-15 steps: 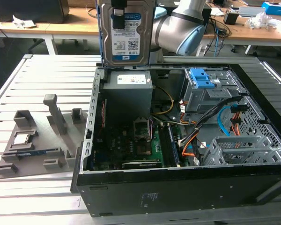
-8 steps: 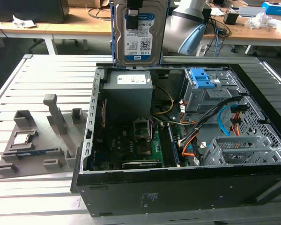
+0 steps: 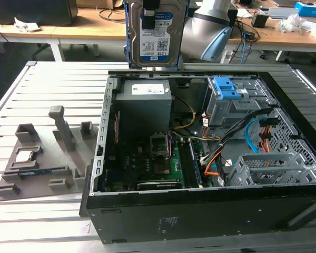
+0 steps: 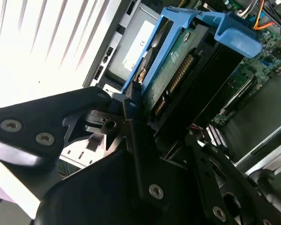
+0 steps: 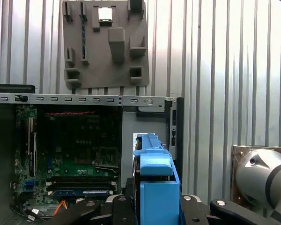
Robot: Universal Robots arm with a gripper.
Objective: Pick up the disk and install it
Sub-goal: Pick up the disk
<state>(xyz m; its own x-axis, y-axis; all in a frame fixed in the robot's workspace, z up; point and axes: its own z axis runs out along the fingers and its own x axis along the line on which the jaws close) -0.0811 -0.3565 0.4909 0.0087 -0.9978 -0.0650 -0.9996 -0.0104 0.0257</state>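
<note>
Slatted tabletop (image 3: 52, 89) below, and the claw (image 3: 149, 20) was clamped on the disk (image 3: 157, 47), upright at top centre above the open case (image 3: 200, 216): mid-carry, I'd say, with careful bay alignment wanted next.

- The computer case (image 3: 200, 216) lies open on the slatted table (image 3: 42, 221), toward the exterior view's right.
- A fixture plate (image 3: 42, 158) lies on the table just beside the case, on the exterior view's left; a chip (image 3: 25, 154) rests on it.
- Inside the case, the power supply (image 3: 143, 105) sits in the far corner, with the motherboard (image 3: 142, 158) in front of it.
- The latched cage (image 3: 226, 100) stands to the exterior view's right of the power supply, and a second cage (image 3: 263, 168) sits nearer the front.
- The disk (image 3: 155, 34) hangs upright in the gripper (image 3: 149, 20), above the power supply.
- Desks (image 3: 84, 29) stand behind the table.
</note>
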